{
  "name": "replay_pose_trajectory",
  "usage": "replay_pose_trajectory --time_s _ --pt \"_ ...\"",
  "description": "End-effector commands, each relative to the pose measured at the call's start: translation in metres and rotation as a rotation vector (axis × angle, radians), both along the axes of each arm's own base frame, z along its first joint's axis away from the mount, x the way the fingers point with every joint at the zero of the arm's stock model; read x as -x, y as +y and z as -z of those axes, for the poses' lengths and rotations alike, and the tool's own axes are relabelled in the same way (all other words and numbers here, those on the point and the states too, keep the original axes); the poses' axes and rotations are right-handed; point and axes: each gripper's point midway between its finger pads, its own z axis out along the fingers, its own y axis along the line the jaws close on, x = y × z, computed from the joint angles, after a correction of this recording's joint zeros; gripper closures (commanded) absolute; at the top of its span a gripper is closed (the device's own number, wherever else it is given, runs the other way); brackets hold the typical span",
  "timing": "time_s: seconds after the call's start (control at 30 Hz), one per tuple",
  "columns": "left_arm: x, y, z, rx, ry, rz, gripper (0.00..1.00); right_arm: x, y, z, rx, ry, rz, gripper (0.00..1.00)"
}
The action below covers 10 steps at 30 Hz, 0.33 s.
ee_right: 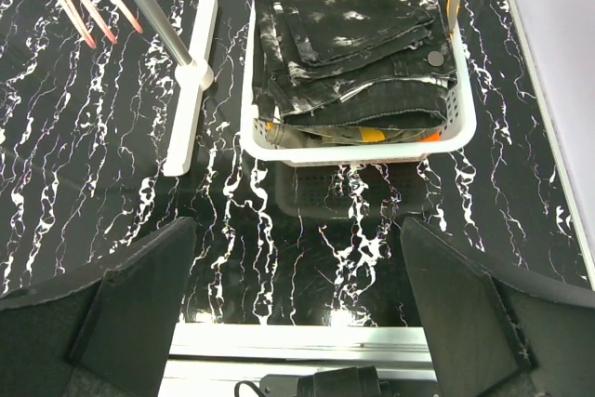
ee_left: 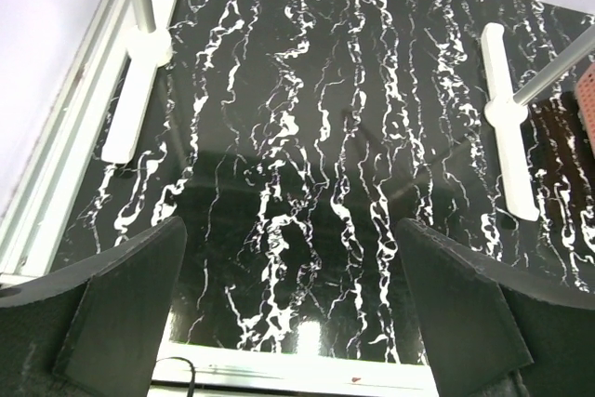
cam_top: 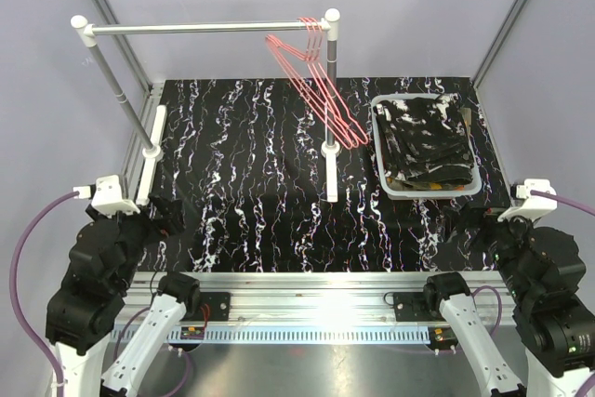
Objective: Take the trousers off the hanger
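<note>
Trousers (ee_right: 353,34) folded, speckled black, in white plastic basket (ee_right: 363,153); left claw (ee_left: 293,313), right claw (ee_right: 297,313) gaping, empty.

No text, label, brand, number or sign can be read in any of the views. The white lines on the black desk (cam_top: 279,183) are only a marble pattern. The white marks on the black trousers (ee_right: 353,34) in the basket (ee_right: 363,151) are speckles, not letters.

Red wire hangers (cam_top: 314,88) bunched at right end of silver metal rail (cam_top: 195,29). Folded black white-speckled trousers (cam_top: 423,141) top the white plastic basket (cam_top: 435,194), right side of black marbled table (cam_top: 242,192).
</note>
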Motion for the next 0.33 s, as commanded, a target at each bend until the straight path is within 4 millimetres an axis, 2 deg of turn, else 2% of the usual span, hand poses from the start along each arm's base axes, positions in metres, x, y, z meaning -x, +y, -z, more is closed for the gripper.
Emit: replay_pose_trajectory --time_s 0.0,0.3 --pt "-0.0098 -0.0110 -0.0104 0.034 -0.047 0.038 0.01 -0.0076 0.0046 -0.0065 -0.004 -0.032 -0.023 0.00" --pt "-0.0139 -0.0127 -0.0074 0.038 -0.041 0.038 0.01 -0.0086 0.0113 -0.0063 0.001 -0.023 -0.065 0.00"
